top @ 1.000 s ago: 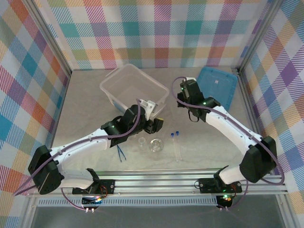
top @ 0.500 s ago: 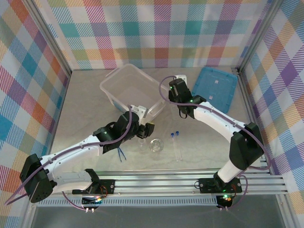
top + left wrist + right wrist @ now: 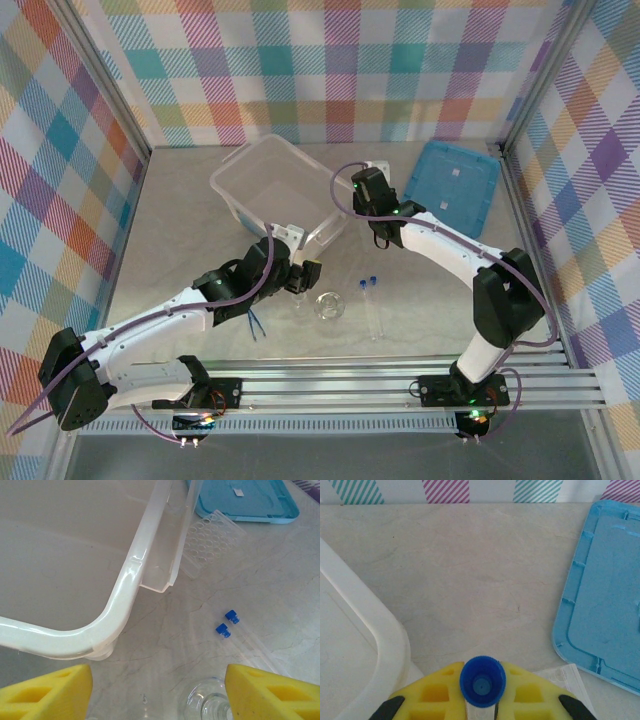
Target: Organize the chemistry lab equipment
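Right hand (image 3: 482, 702) pinches a tube (image 3: 482, 681) just under its blue cap, beside the box (image 3: 380, 640) rim. Probably thin glass: light, slick, brittle, so you squeeze gently. Left hand (image 3: 160, 695) spread over the flask (image 3: 207, 707); grab that by the neck.

Your box (image 3: 240, 158) sits on the desk (image 3: 180, 230) toward the middle of its far edge, the lid (image 3: 455, 185) right of it by the far right corner. Nearer the near edge stands the flask (image 3: 327, 305), two tubes (image 3: 375, 310) just right of it, tweezers (image 3: 254, 325) to its left. A third tube (image 3: 482, 675) sits in the right gripper (image 3: 482, 702), between box and lid.
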